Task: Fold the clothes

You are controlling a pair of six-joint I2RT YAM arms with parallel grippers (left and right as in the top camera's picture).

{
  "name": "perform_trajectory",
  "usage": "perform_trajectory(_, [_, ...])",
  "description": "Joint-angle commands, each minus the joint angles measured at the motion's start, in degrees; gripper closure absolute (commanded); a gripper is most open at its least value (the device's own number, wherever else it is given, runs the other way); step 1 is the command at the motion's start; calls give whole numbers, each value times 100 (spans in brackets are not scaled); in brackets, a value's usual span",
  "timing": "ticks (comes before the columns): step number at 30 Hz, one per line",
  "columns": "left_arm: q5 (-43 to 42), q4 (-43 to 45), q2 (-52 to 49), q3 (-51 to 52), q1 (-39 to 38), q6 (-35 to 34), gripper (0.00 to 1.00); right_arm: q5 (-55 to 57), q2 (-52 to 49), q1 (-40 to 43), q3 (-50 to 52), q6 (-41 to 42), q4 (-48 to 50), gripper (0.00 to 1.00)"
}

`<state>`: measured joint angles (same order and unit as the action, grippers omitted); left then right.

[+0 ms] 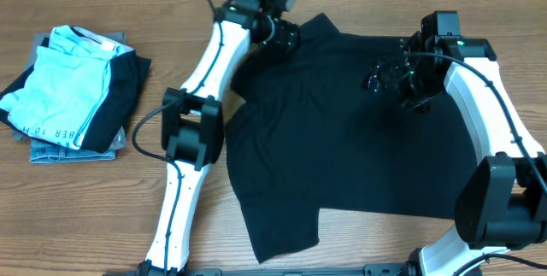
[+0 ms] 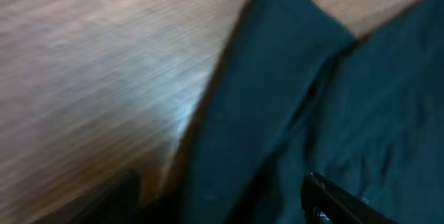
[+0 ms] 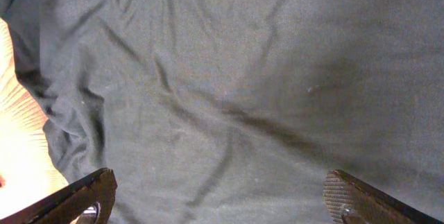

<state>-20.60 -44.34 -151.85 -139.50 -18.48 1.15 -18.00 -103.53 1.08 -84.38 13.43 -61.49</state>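
Note:
The clothes, a plain black T-shirt (image 1: 350, 148), lie spread on the wooden table with a few wrinkles and one sleeve at the bottom left. My left gripper (image 1: 282, 34) hovers at the shirt's far left corner. In the blurred left wrist view a folded edge of the black shirt (image 2: 277, 92) runs between its wide-apart fingers (image 2: 333, 200), so the left gripper (image 2: 222, 207) is open with nothing clamped. My right gripper (image 1: 391, 77) hangs over the shirt's upper right part. It (image 3: 222, 200) is open, and the ribbed fingertips (image 3: 350, 197) stand far apart above the wrinkled shirt cloth (image 3: 229, 85).
A stack of folded garments sits at the table's left: a light blue piece with dark lettering (image 1: 64, 75) on top and a grey-blue denim-like piece (image 1: 73, 150) beneath. Bare wooden table (image 1: 85, 216) lies in front of the stack and left of the shirt.

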Motion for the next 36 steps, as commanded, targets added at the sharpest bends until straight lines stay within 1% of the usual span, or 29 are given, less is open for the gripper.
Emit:
perform_trajectory(1, [748,-133,83,-122,-133,514,23,0,57,15,-81,-37,15,0])
perform_trajectory(4, [1082,-129,83,-122,-184,511,25,0,57,15,-81,-37,15,0])
perform_trajectory(7, [1318,-83,83,-122,-181,505,33,0,57,15,-81,-37,15,0])
perform_trajectory(10, [1355,7,83,-122,-138,487,41,0,57,15,-81,-37,15,0])
perform_trajectory(13, [1353,109,83,-122,-101,424,45,0,57,15,-81,-37,15,0])
perform_trajectory(17, [1353,111,83,-122,-94,420,60,0,57,15,-81,-37,15,1])
perform_trajectory(19, [1353,131,83,-122,-94,420,65,0,57,15,-81,-37,15,0])
perform_trajectory(22, [1355,221,83,-122,-92,420,71,0,57,15,-81,-37,15,0])
perform_trajectory(28, [1357,584,83,-122,-26,420,76,0,57,15,-81,-37,15,0])
perform_trajectory(32, [1425,1016,83,-122,81,470,77,0,57,15,-81,-39,15,0])
perform_trajectory(36, [1788,1340,83,-122,199,457,76,0,57,15,-81,-37,15,0])
